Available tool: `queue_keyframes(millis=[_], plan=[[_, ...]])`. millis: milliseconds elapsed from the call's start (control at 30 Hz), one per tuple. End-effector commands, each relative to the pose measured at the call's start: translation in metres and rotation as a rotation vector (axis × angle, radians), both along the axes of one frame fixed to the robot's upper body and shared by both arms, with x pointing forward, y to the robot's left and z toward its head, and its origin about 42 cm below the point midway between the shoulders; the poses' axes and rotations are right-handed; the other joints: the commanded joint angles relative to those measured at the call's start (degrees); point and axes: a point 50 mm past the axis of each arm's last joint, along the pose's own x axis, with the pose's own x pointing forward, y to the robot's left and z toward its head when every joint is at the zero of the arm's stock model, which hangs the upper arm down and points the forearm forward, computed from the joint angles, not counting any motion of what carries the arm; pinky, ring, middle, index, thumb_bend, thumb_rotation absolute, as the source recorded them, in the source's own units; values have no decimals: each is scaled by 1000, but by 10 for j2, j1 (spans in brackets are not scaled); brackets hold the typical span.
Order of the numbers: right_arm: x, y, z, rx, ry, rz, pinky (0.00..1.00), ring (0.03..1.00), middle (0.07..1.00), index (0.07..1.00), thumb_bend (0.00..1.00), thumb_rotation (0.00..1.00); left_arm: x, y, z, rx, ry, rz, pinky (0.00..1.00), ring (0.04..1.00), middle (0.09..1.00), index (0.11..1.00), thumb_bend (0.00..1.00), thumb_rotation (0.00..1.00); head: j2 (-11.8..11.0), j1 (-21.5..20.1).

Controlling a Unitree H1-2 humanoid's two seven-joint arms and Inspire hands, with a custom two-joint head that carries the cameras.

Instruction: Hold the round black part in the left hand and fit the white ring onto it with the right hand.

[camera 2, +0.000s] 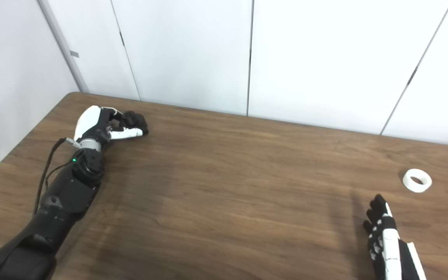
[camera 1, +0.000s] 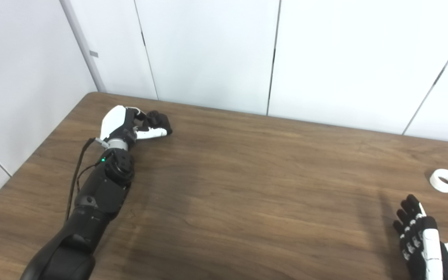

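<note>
My right hand (camera 1: 418, 237), fingers apart and empty, near white ring (camera 1: 445, 180) on desk (camera 1: 247, 186); left hand (camera 1: 138, 124) curled round black part (camera 1: 160, 119), grip unclear; risk: nudging ring away.

A brown wood-grain table (camera 1: 247, 175) fills the near and middle part of the scene, its grain running left to right, with its far left corner rounded and its far edge set close against the wall. Behind it stands a wall of plain white panels (camera 1: 208, 50) split by thin dark vertical seams, and on the left a second run of white panels (camera 1: 21, 77) meets it at a pale grey corner post (camera 1: 82, 44) that carries a small grey tab. The light is soft and even, leaving faint blurred shadows on the tabletop.
</note>
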Motion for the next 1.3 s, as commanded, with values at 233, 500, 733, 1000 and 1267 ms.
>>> queue_keyframes(millis=[233,500,733,1000,1267], plan=[[-4,2,3,0,-32,0,1000,1000,1000,1000,477,1000,-7,-13,35,71,-117,-103,844,861,743,485,524,53,2,-7],[-5,7,3,-15,-29,0,1000,1000,1000,1000,486,1000,-36,-51,48,106,-116,-214,843,895,758,486,524,59,5,-19],[-6,12,2,-10,-36,6,1000,1000,1000,1000,485,1000,-63,-84,60,134,-117,-306,934,877,745,485,525,58,13,-42],[-6,19,1,-11,-40,-1,1000,1000,1000,1000,513,1000,-96,-133,66,187,-121,-476,979,843,743,484,524,56,26,-73],[-4,25,3,-28,-44,-3,1000,1000,1000,1000,568,1000,-133,-181,59,237,-164,-664,984,836,748,483,524,56,40,-101]])
